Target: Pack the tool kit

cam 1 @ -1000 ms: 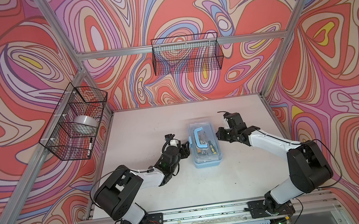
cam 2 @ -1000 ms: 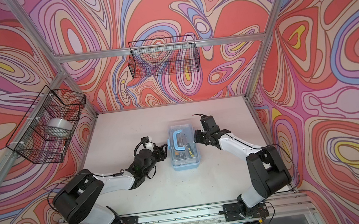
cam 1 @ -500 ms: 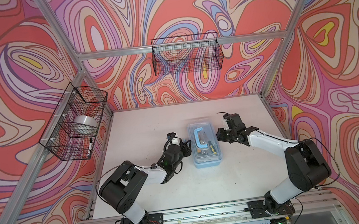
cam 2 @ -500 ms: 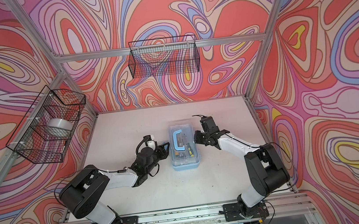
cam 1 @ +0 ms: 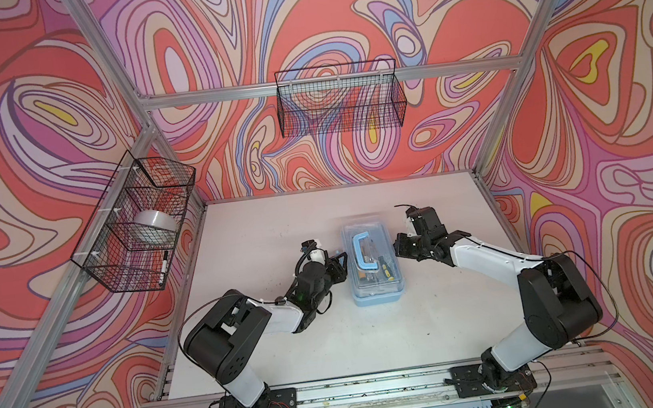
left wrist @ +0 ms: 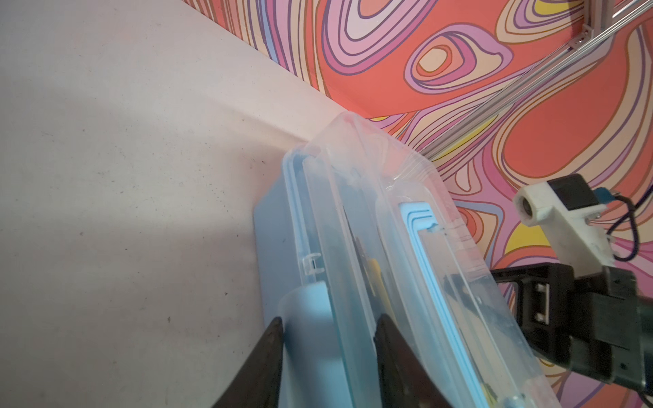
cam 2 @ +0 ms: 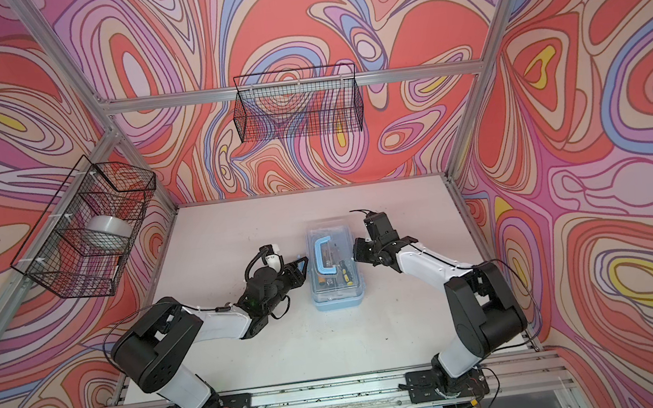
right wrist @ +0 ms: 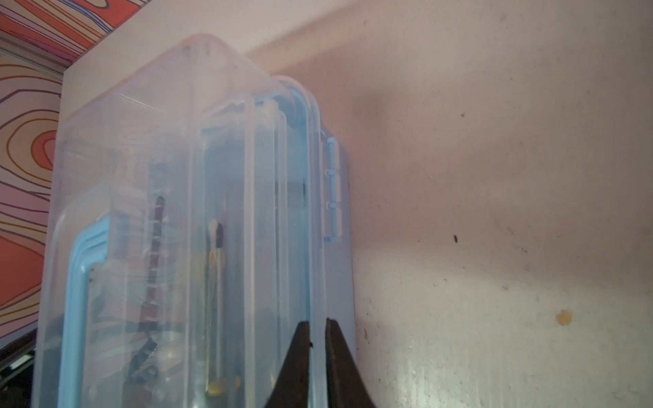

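A white table (cam 1: pixel 292 355) was seen from above. At its centre lay the light-blue tool kit case (cam 1: pixel 376 291), clear lid down and blue handle (cam 1: pixel 363 251) on top, with tools visible inside. At the case's 9 o'clock, the left gripper (cam 1: pixel 339 259) had its jaws part open around the light-blue latch (left wrist: pixel 307 318). At 3 o'clock, the right gripper (cam 1: pixel 397 247) had its jaws all but touching, at the hinge-side rim. Farther back, at 12 o'clock, a black wire basket (cam 1: pixel 340 103) hung on the wall. A second basket (cam 1: pixel 113 254) at 10 o'clock held a tape roll (cam 1: pixel 154 229).
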Controlling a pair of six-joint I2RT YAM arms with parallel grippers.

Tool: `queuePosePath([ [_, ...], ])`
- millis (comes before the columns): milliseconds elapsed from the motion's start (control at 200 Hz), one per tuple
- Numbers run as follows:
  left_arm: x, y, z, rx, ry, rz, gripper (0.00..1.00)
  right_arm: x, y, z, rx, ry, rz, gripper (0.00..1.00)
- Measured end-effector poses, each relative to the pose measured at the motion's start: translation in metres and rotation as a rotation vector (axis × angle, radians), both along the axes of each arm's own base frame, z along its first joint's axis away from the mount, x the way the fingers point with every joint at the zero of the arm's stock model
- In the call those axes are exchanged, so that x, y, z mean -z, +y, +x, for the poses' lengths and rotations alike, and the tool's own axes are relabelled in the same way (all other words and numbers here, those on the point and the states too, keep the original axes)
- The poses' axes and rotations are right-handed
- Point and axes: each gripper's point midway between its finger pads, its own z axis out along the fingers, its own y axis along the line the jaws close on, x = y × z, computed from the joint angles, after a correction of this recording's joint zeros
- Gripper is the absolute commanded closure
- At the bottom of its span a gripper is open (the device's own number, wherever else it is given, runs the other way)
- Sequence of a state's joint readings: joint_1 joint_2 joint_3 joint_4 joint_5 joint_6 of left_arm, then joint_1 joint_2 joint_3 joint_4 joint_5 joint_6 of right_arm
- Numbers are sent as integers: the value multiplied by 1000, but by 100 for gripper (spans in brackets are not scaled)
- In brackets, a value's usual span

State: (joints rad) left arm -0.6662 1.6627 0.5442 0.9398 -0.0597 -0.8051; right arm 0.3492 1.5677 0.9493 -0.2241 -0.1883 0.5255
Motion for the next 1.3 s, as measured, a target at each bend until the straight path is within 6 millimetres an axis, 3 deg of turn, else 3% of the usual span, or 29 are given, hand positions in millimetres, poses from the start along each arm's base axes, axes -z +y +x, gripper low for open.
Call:
queuePosePath([
  [406, -14, -6, 0, 27, -24, -78, 63, 0, 1, 0, -3, -1, 4, 92],
  [881, -6, -7, 1, 41, -7, -97, 73, 0, 2, 4, -3, -14, 10, 93],
  [1302, -7, -8, 2, 45, -12, -108, 74, 0, 3, 6, -2, -19, 12, 94],
])
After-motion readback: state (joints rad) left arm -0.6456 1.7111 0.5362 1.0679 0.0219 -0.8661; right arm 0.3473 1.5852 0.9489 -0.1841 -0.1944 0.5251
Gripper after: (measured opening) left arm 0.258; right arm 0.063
